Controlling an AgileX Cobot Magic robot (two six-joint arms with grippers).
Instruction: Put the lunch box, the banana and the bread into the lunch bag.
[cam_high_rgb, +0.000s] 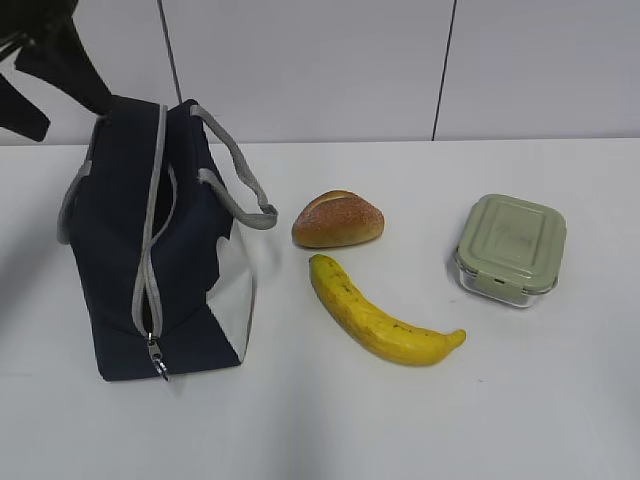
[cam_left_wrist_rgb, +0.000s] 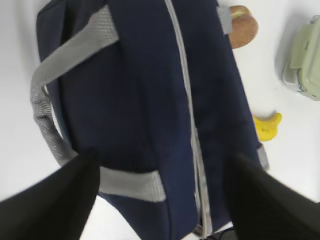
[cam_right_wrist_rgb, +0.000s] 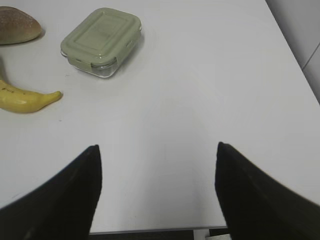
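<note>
On your white worktop (cam_high_rgb: 420, 420), bread (cam_high_rgb: 338, 220), banana (cam_high_rgb: 380, 315) and lunch box (cam_high_rgb: 510, 248) lie beside the lunch bag (cam_high_rgb: 150, 250). Your left gripper (cam_left_wrist_rgb: 160, 185) spreads above it; your right gripper (cam_right_wrist_rgb: 157, 170) spreads over bare worktop.

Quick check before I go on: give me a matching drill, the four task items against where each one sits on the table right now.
Things:
1. lunch bag
2. bread
3. banana
4. lunch box

Places, in the exterior view:
A. far right, lid on
B. far left, under the left gripper
C. lying just in front of the roll
D. just right of the bag's grey handles

Pairs: 1-B, 2-D, 3-C, 4-A
</note>
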